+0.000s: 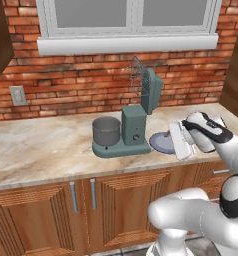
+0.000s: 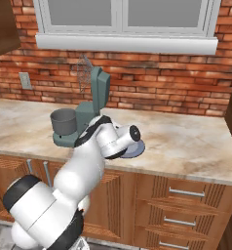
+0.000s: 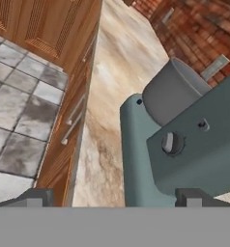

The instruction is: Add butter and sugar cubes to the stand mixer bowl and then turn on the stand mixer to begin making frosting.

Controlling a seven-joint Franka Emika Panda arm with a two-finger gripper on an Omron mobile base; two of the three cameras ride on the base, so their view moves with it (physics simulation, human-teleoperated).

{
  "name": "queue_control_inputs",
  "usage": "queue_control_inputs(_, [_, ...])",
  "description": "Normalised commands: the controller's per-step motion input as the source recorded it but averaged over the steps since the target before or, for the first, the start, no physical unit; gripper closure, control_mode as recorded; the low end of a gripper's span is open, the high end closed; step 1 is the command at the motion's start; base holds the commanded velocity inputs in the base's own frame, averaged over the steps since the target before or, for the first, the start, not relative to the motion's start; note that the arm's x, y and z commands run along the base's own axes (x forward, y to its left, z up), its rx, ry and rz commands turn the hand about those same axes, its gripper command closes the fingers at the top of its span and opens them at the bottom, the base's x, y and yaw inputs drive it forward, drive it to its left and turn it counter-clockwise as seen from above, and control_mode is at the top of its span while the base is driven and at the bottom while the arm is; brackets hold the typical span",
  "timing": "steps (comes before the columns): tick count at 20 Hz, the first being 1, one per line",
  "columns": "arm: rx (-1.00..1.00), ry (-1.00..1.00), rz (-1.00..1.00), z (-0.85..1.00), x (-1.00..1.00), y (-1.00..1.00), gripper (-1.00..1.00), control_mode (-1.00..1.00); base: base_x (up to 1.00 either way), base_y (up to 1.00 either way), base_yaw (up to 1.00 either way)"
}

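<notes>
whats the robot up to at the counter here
The robot arm has its open end effector close to the teal stand mixer, facing the knob on its column, and holds nothing. The mixer's head is tilted up, with the grey bowl on its base. A blue-grey plate lies beside it.

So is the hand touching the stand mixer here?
Apart. In the hand view both fingertips sit wide open, short of the stand mixer, its knob ahead between them; nothing is pinched.

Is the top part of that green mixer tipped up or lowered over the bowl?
Tipped up. The stand mixer head stands nearly upright, with the wire whisk high in the air, well above the stand mixer bowl.
</notes>
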Motion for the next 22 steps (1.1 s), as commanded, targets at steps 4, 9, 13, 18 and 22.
queue_control_inputs(4, [0.00,0.01,0.00,-0.31,0.54,0.00,-1.00,-1.00,0.00,0.00,0.00])
queue_control_inputs(9, [0.00,0.05,0.00,-0.30,0.56,0.00,-1.00,-1.00,0.00,0.00,0.00])
queue_control_inputs(13, [0.02,0.08,0.03,-0.26,0.51,-0.03,-1.00,-1.00,0.00,0.00,0.00])
queue_control_inputs(18, [0.01,0.05,0.04,-0.24,0.25,-0.11,-1.00,-1.00,0.00,0.00,0.00])
queue_control_inputs(22, [0.01,0.04,0.03,-0.16,-0.01,-0.13,-1.00,-1.00,0.00,0.00,0.00])
